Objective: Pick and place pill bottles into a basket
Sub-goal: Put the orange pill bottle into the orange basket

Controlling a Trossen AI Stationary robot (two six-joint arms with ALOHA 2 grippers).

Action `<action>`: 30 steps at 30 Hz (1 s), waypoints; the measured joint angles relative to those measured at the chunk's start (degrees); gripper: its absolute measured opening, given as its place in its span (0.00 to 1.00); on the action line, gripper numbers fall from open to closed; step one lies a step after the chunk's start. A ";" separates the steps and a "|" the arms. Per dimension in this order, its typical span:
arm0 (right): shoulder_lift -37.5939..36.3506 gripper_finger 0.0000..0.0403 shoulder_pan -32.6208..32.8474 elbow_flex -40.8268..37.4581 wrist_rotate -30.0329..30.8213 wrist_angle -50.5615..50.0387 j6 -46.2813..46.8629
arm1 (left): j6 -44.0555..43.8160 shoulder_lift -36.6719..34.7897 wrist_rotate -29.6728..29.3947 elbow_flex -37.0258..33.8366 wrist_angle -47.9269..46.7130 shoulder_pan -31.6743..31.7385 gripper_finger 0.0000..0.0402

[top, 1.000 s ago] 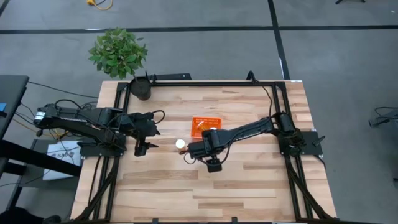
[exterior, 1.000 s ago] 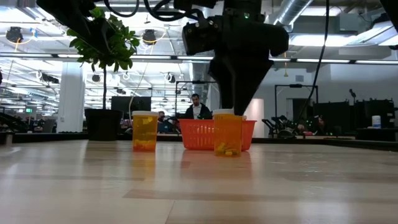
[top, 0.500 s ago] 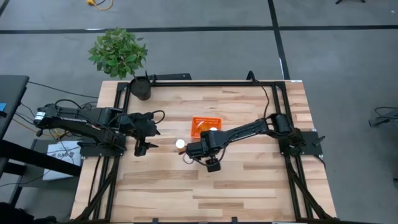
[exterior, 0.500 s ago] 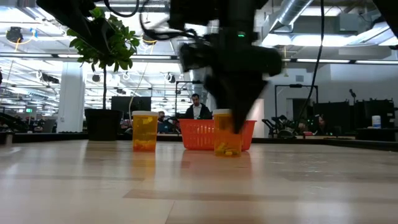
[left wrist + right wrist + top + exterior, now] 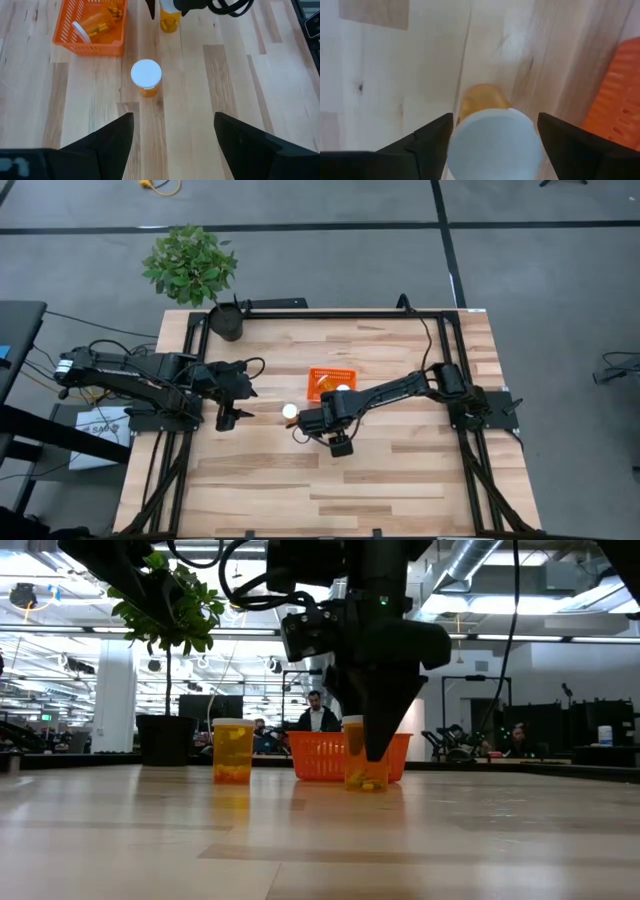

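The right pincer (image 5: pixel 375 755) is spread open around a light, stiff, probably slick pill bottle (image 5: pixel 492 142), best gripped mid-body, at the basket's (image 5: pixel 331 379) 6 o'clock.

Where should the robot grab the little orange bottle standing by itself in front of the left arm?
Probably by its round sides just under the white cap, coming straight down from above. The pill bottle stands upright with bare wood all round, apart from the basket, so the left gripper, which is open, could likely drop one finger on each side.
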 joint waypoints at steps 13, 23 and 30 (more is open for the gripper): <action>0.00 0.55 -0.37 0.05 -3.14 -0.02 3.03 | 0.02 0.02 0.04 0.00 -0.09 0.00 0.66; 0.00 0.48 -0.52 3.78 -3.07 -1.34 3.06 | 0.04 0.02 0.05 0.00 -0.09 0.00 0.66; 0.00 0.54 -1.87 8.69 -2.91 -5.62 1.90 | 0.04 0.00 0.04 0.00 -0.11 0.00 0.66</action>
